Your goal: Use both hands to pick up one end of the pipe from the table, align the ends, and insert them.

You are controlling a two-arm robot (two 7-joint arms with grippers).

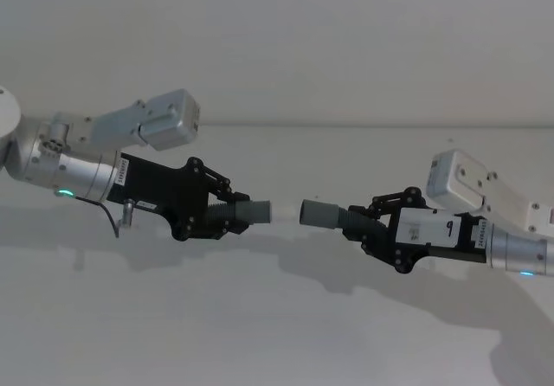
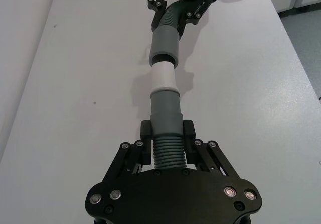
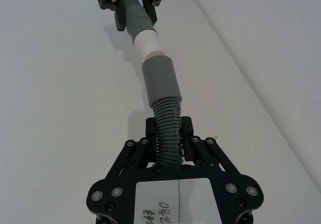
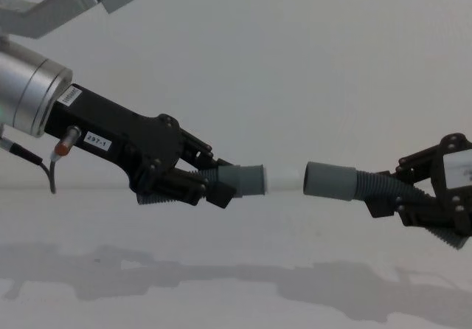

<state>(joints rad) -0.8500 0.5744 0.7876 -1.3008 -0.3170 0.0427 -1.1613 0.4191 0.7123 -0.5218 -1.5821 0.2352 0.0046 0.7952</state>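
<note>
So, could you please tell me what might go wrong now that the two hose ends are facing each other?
The left gripper holds the ribbed dark grey hose piece with the white tip; the right gripper holds the piece with the plain grey open sleeve. The pieces meet at a slight angle, so the tip could catch the sleeve's rim, and pushing might bend a hose.

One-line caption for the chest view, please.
Left black gripper and right gripper hold white-tipped and open-sleeved grey hose pieces nearly mated.
</note>
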